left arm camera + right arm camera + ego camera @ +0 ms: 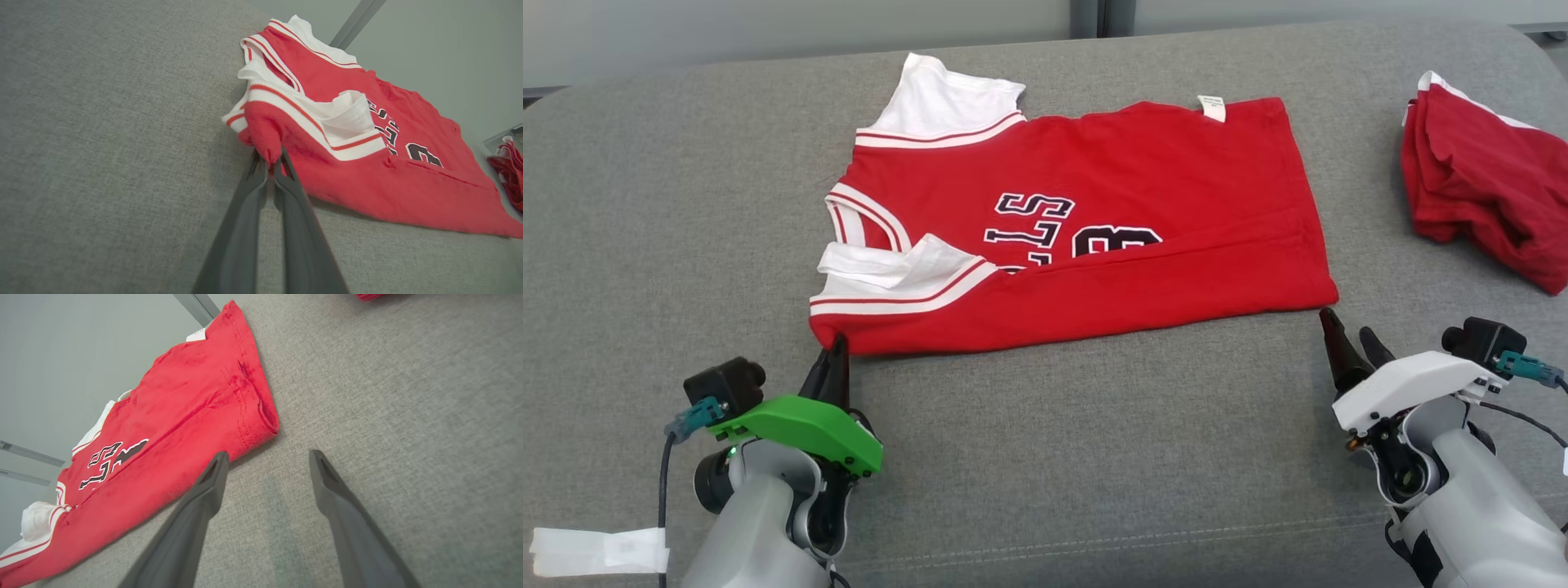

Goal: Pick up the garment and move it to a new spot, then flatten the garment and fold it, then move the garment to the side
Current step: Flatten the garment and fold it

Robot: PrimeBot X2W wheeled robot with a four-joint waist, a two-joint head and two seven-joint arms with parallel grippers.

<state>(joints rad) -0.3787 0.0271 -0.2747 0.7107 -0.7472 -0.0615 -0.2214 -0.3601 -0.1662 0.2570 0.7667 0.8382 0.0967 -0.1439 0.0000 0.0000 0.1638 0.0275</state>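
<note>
Red jersey with white trim (1094,245) lies flat on the grey fabric cushion (645,245), near edge already folded over. Left gripper (837,347) is pinched tight on the shoulder corner at its tips. Right gripper (1346,324) gapes empty, hem corner just ahead. More folding plus the move aside remain, I reckon.

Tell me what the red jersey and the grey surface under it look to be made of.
Red jersey: soft, matte knit cloth, probably cotton or a blend; it creases limply and shows a stitched hem and a slightly fuzzy face. Grey surface: matte woven upholstery fabric, going by its heathered weave and the stitched seam near the front edge.
</note>
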